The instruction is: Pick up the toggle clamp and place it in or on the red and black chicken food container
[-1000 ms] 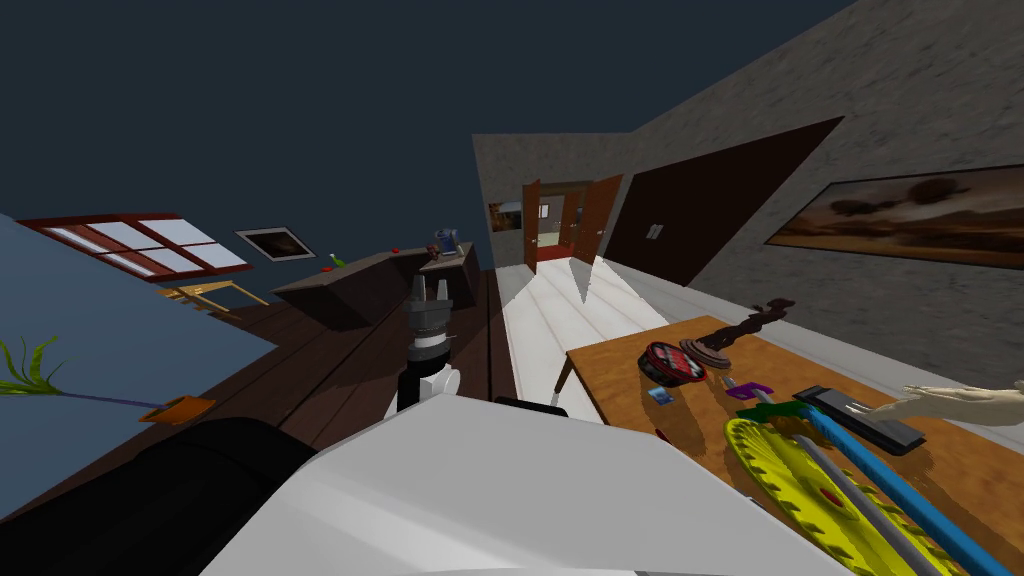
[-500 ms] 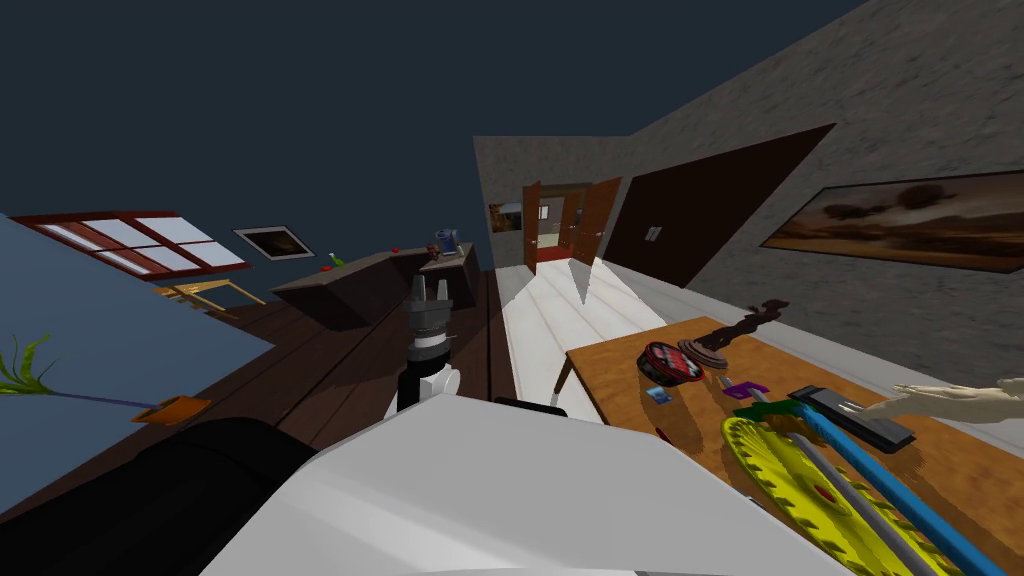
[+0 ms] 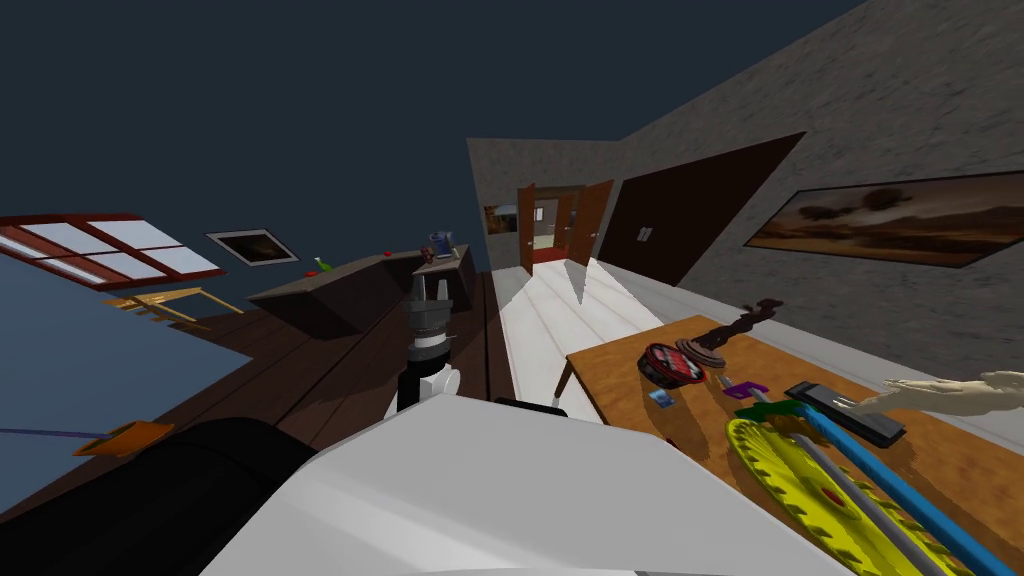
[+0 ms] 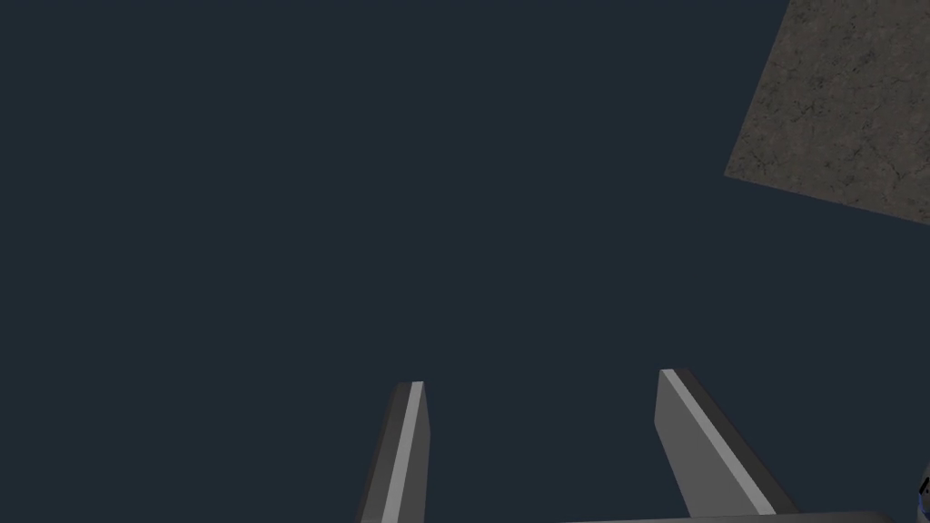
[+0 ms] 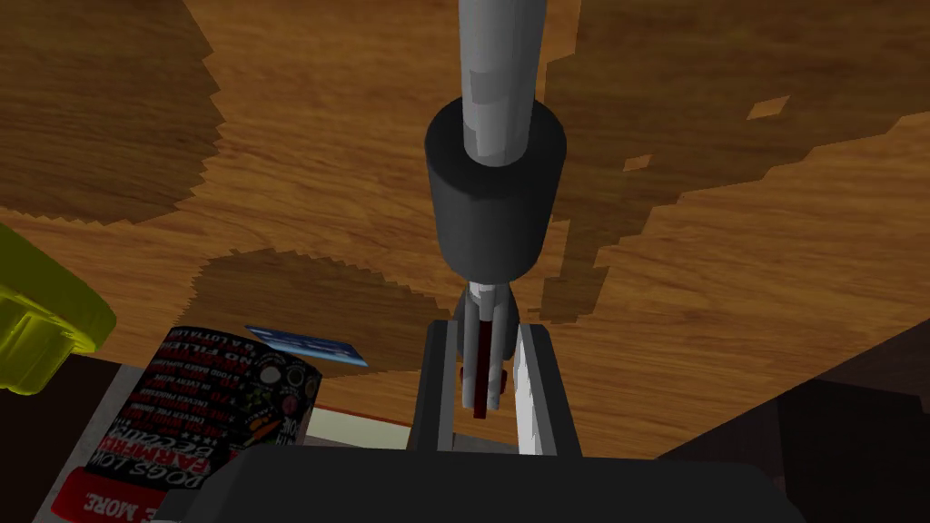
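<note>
Grip: right pincer (image 5: 488, 334) is closed on the toggle clamp (image 5: 495, 195), its two blades pressing the sides of the clamp's thin grey-and-red end, with nothing else between them.
Clamp axis: the long axis runs straight out of the pincer, in line with the blades. The dark collar and grey rod point away from the hand, toward twelve o'clock.
Clamp place: carried above the wood-grain worktop (image 5: 727, 263) rather than lying on it, judging by the shadows beneath.
Container: the red and black chicken food container (image 5: 213, 422) lies at about eight o'clock from the pincer (taking the rod's tip as twelve). It is near the pincer's body and behind the clamp's tip, so the clamp points away from it.
Neighbours: a blue card (image 5: 304, 345) lies just beside the container, at nine o'clock from the blades. A yellow thing (image 5: 41, 327) lies farther out the same way.
Coming move: probably a draw-back and swing toward eight o'clock, bringing the clamp over the container before release.
Nearer arm: the right one, plainly. The left pincer (image 4: 540, 386) stands wide open, holding nothing, raised well apart from the worktop.
</note>
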